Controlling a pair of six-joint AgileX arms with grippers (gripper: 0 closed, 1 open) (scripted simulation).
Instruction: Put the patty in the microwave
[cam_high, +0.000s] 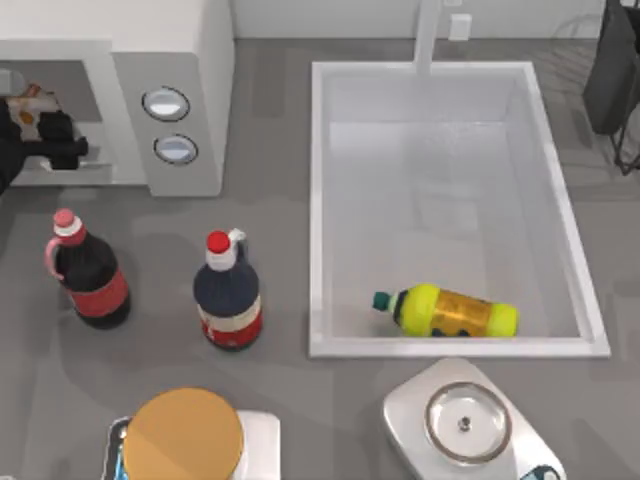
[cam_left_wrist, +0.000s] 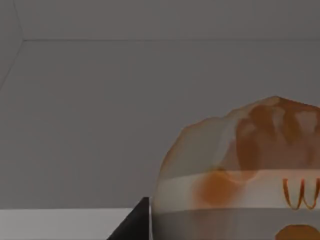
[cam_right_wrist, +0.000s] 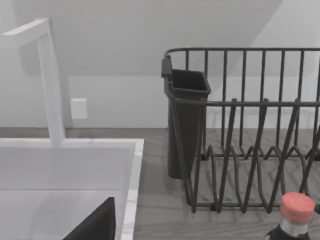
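Microwave at back left w/ patty inside, sink to its right, bottle in sink.

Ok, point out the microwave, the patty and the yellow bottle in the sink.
microwave (cam_high: 205, 60): top view, on its white top beside the knob panel.
patty (cam_left_wrist: 250, 165): left wrist view, on its pale, orange-marked surface.
yellow bottle (cam_high: 450, 310): top view, on the middle of its body, lying in the sink.

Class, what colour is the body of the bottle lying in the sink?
Bright yellow, with a dark green cap; the bottle shows best in the top view.
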